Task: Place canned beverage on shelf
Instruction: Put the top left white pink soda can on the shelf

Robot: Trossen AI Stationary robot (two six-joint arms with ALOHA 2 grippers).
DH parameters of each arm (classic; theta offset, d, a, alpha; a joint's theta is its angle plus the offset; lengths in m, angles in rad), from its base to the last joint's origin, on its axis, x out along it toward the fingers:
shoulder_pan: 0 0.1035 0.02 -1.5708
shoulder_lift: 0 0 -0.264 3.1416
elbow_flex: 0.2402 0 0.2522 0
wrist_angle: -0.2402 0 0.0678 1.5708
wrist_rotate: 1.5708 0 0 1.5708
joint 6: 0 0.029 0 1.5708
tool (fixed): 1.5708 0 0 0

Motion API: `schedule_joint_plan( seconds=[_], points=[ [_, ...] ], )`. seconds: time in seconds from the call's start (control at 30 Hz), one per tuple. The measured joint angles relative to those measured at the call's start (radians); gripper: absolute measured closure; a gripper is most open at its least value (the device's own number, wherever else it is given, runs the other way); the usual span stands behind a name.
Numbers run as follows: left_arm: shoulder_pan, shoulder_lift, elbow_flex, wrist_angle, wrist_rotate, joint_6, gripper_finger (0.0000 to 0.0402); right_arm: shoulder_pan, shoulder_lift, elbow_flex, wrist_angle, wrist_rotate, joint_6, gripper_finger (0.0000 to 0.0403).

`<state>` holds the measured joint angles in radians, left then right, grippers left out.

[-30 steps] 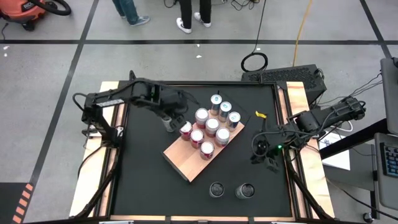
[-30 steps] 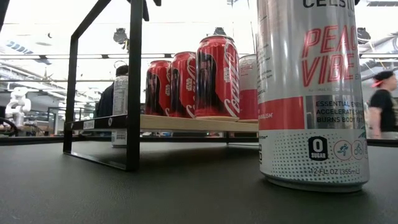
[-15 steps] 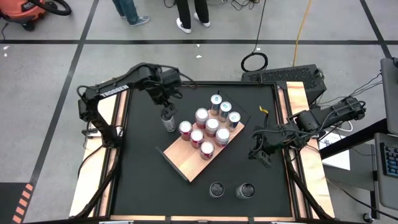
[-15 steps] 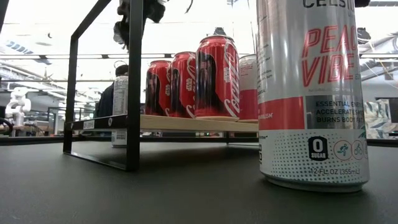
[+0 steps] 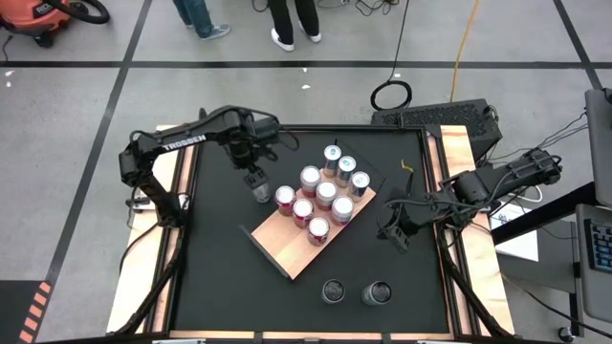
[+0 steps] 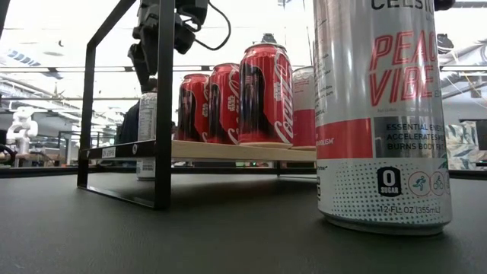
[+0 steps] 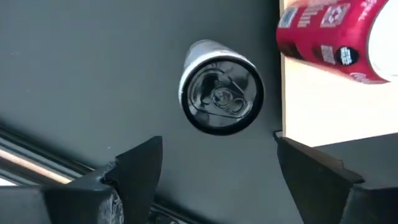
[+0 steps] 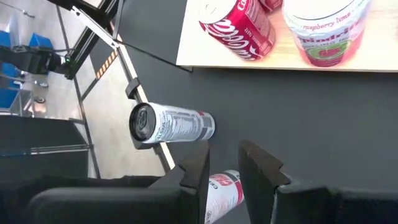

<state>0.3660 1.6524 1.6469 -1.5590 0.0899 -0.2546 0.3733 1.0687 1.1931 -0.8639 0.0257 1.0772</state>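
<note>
Hand (image 5: pixel 254 181) on your left arm hovers open over a can (image 5: pixel 260 192) on the tabletop (image 5: pixel 220 277), beside the shelf (image 5: pixel 287 244); right hand (image 5: pixel 397 229) is nearly closed, empty.

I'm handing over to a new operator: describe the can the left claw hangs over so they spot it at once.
Find the wooden shelf in the middle of the black table. Just off its far-left corner, a silver can stands upright on the tabletop, directly under the open left claw. Unlike its neighbours, it is not on the shelf, and no other can touches it.
</note>
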Motion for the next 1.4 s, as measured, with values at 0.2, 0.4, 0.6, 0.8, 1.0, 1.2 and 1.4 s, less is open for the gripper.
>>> schedule_joint_plan(
  seconds=[0.2, 0.4, 0.6, 0.8, 1.0, 1.2, 1.4],
  points=[
    [0.001, 0.000, -0.040, 0.004, 0.011, 0.033, 0.0092, 0.000, 0.000, 0.000, -0.001, 0.004, 0.011, 0.0339],
    [0.001, 0.000, -0.042, 0.047, -0.009, 0.054, 0.0043, 0.000, 0.000, 0.000, -0.001, 0.034, 0.012, 0.0339],
    [0.000, 0.000, -0.042, 0.098, -0.026, 0.078, 0.0005, 0.000, 0.000, 0.000, -0.001, 0.056, 0.018, 0.0339],
    [0.000, 0.000, -0.042, 0.126, -0.026, 0.080, 0.0008, 0.000, 0.000, 0.000, -0.001, 0.056, 0.019, 0.0339],
    [0.000, 0.008, -0.042, 0.128, -0.018, 0.079, 0.0008, 0.000, 0.000, 0.000, -0.001, 0.057, 0.019, 0.0339],
    [0.000, 0.041, -0.042, 0.137, -0.019, 0.085, 0.0008, 0.000, 0.000, 0.000, -0.001, 0.057, 0.019, 0.0339],
    [0.000, 0.044, -0.042, 0.135, -0.039, 0.078, 0.0008, 0.000, 0.000, 0.000, 0.006, 0.057, 0.019, 0.0339]
  ],
)
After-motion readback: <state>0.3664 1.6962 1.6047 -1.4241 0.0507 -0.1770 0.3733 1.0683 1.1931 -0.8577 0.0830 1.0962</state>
